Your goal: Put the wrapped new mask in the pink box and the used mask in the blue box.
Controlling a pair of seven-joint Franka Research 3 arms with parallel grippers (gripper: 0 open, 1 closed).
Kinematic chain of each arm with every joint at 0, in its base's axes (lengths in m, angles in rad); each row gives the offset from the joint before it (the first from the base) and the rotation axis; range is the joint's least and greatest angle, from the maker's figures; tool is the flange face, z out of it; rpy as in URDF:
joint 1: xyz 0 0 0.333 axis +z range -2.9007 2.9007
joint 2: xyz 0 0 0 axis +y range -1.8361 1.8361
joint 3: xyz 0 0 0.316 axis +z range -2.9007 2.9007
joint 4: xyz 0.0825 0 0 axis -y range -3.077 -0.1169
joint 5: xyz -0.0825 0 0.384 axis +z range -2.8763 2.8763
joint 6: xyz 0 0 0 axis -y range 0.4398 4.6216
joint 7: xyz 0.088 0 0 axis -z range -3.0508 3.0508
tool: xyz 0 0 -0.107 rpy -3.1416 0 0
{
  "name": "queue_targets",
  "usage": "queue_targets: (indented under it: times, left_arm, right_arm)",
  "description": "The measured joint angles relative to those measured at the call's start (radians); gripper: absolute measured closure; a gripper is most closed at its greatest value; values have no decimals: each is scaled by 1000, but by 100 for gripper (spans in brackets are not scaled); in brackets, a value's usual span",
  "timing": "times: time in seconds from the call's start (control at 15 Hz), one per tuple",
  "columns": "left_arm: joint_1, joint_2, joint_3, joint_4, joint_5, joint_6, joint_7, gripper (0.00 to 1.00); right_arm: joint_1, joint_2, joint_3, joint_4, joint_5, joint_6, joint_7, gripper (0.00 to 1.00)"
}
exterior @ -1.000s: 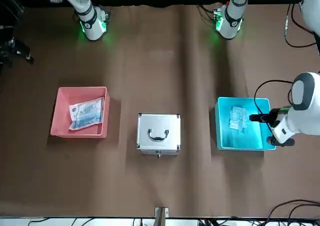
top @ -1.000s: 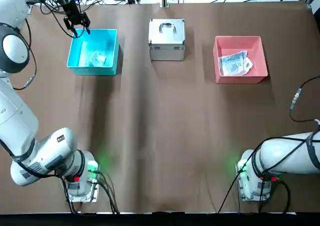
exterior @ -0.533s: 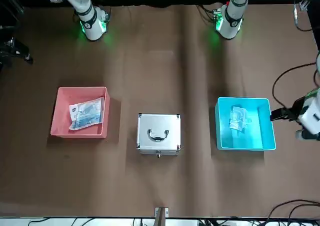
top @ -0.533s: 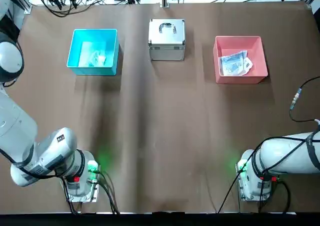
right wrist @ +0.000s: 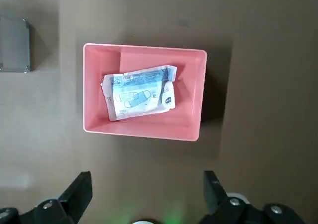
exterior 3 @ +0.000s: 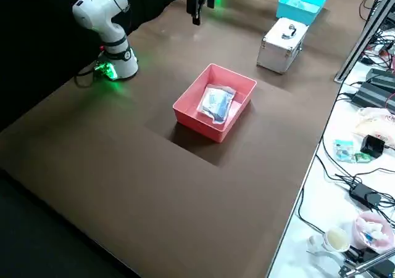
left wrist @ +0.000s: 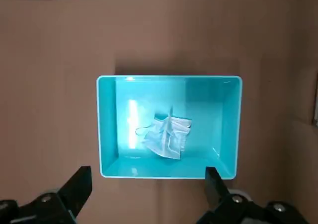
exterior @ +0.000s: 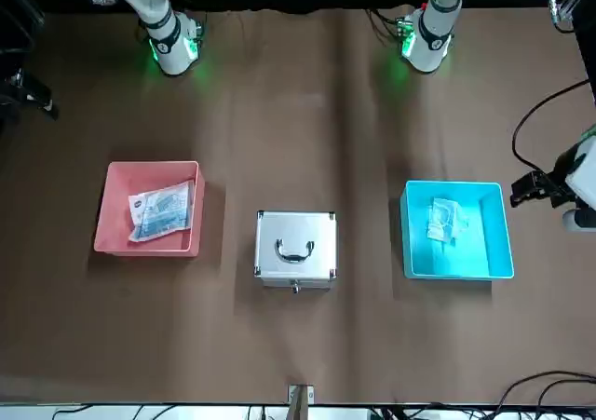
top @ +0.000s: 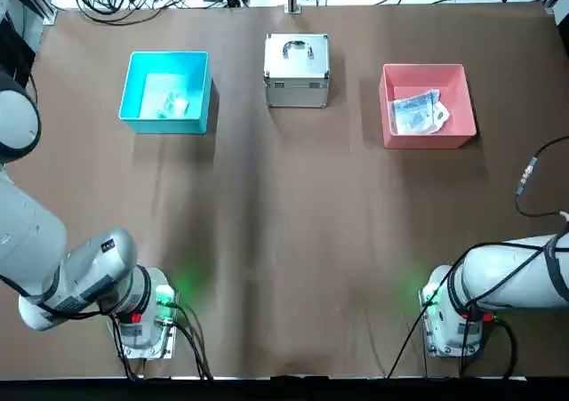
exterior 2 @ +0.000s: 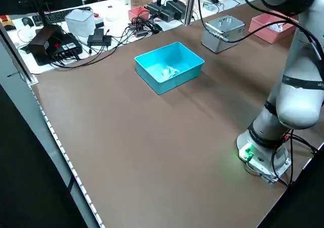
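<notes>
The left gripper [left wrist: 144, 196] has pulled back from over the square cyan-blue plastic tray [top: 130, 116]. A second ago it hung at the tray's edge; now it sits off to the side, jaws spread and holding nothing. The small bunched blue fabric mask [left wrist: 166, 137] lies loose on the tray floor.

Across the bench, the flat plastic-wrapped pale mask packet [right wrist: 139, 99] rests at a slant inside the square pink plastic tray [right wrist: 92, 95]. The right gripper [right wrist: 146, 194] hovers high above it, jaws likewise apart and empty. Both items look sorted, so I'd judge the job done.

The brown bench [top: 293, 241] also carries a silver metal case with a handle [top: 296, 68], shut, between the trays. Beyond the far edge, cables and electronics [exterior 2: 91, 36] clutter a white desk.
</notes>
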Motion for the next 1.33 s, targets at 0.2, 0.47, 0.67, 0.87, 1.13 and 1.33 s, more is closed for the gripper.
queue_targets:
  times: [0.2, 0.47, 0.67, 0.87, 1.13, 1.33]
  left_arm:
    - [-2, -7, -19, 0, 0, 0, -7, 0]
    - [-5, -7, -32, -3, 0, 0, -8, 0]
    - [-73, -7, 28, -4, 0, 1, -9, 0]
    - [-238, -16, 216, 3, -3, 4, -9, 0]
    - [-319, -81, 287, -2, -8, -7, -9, 0]
    - [-357, -124, 312, -20, -8, -23, -13, 0]
  right_arm:
    - [0, 0, 0, 0, 0, 0, 0, 1]
    - [0, 0, 0, 0, 0, 2, -1, 1]
    - [-1, -1, 0, 1, -1, 6, -1, 1]
    - [-1, -1, 2, 1, -2, 6, -2, 1]
    - [0, -1, 7, 2, -2, 8, -3, 1]
    - [0, -1, 8, 2, -2, 13, -3, 1]
